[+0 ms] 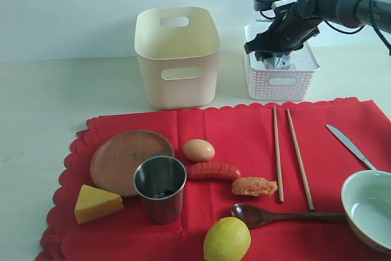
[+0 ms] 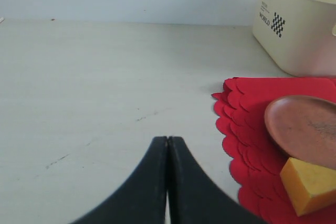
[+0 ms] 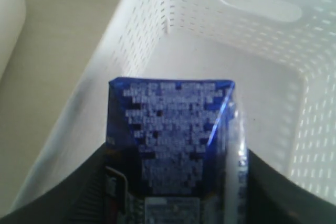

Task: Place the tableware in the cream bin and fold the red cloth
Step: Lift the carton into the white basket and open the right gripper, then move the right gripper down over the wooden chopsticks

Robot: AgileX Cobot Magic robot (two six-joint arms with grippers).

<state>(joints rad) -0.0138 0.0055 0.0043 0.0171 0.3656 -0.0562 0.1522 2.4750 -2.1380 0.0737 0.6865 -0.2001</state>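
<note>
The left gripper (image 2: 167, 142), jaws pressed together, hangs over bare bench (image 1: 43, 108) off the red cloth's (image 1: 244, 129) left edge. On the cloth: brown plate (image 1: 122, 157), steel cup (image 1: 160, 203), chopsticks (image 1: 299, 157), spoon (image 1: 253, 214), knife (image 1: 348, 145), bowl (image 1: 344, 200) at its right edge. The cream bin (image 1: 177, 93) stands behind its back edge. The right gripper (image 1: 273, 53) clamps a blue carton (image 3: 173, 129), probably milk, in the white lattice basket (image 1: 269, 87).

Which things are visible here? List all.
bin: 1, cream, rear
basket: 1, white, rear-right
cloth: 1, red, foreground
plate: 1, brown, left
cup: 1, steel, front-left
cheese: 1, yellow, front-left
egg: 1, beige, centre
sausage: 1, reddish, centre
fried piece: 1, orange, centre
chopsticks: 2, tan, centre-right
knife: 1, silver, right
spoon: 1, dark, front
bowl: 1, white-brown, front-right
lemon: 1, yellow, front
carton: 1, blue, in basket
left claw: 1, black, above table
right claw: 1, black, gripping carton
</note>
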